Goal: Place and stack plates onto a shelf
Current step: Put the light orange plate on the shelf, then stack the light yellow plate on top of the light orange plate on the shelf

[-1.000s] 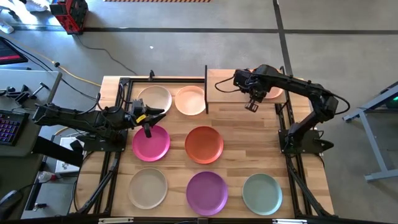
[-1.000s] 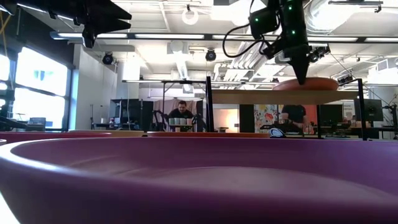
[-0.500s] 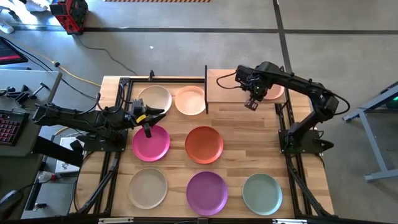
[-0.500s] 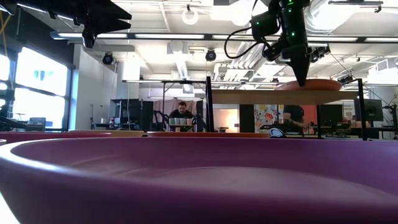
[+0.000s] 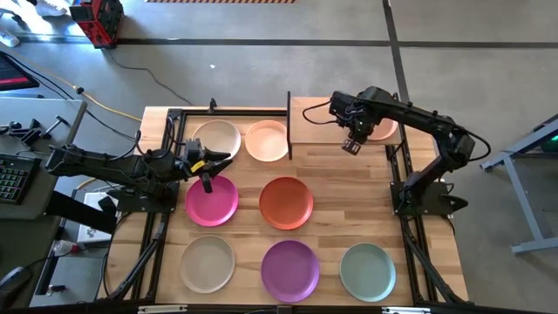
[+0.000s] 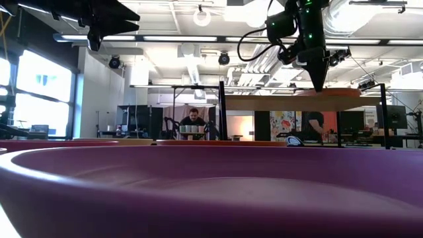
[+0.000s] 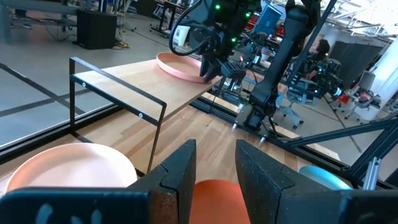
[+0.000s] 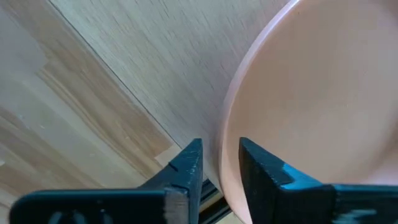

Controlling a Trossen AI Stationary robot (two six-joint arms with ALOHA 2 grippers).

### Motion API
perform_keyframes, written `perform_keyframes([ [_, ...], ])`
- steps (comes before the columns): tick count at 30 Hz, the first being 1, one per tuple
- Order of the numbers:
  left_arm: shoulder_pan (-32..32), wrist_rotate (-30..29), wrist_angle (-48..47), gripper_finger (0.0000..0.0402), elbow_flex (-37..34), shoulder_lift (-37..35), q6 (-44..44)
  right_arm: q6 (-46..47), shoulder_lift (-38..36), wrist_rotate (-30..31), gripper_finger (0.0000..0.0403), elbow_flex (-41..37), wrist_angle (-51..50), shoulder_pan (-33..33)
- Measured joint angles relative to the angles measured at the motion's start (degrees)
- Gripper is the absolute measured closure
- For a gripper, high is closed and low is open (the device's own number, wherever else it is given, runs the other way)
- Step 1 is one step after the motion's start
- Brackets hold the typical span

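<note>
The round matte salmon plate [image 5: 384,128] lies on the rectangular light-wood shelf [image 5: 316,122] with thin black posts, at the end nearest the right arm's base. The right gripper [image 8: 219,163] straddles this plate's rim, fingers a little apart on either side and not visibly pinching (it looks like a release, though that is a judgement).

One plate is shelved; seven wait on the slatted tabletop [image 5: 331,231]: cream [image 5: 217,139], peach [image 5: 267,140], magenta [image 5: 211,200], orange [image 5: 286,202], beige [image 5: 207,262], purple [image 5: 289,269] and pale grey-green [image 5: 367,271].

The left gripper [image 5: 207,166] hovers between the cream and magenta plates, fingers parted and empty.
</note>
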Motion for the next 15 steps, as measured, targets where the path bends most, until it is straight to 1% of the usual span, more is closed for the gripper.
perform_keyframes([
  [4, 0.0, 0.0, 0.0, 0.03, 0.0, 0.0, 0.0, 0.3, 0.0, -0.1, 0.031, 1.6, -0.9, 0.0],
  [9, 0.0, 0.1, 0.0, 0.03, 0.0, 0.0, 0.0, 4.3, 0.0, -1.0, 0.0308, 6.8, -3.7, 0.2],
  [12, 0.0, 0.4, -0.2, 0.03, 0.0, 0.0, 0.0, 7.4, 0.0, -5.5, 0.0308, 10.7, -5.5, 0.5],
  [15, 0.0, 0.4, -1.6, 0.03, 0.0, 0.0, 0.0, 10.5, 0.0, -13.0, 0.0308, 14.0, -5.5, 1.6],
])
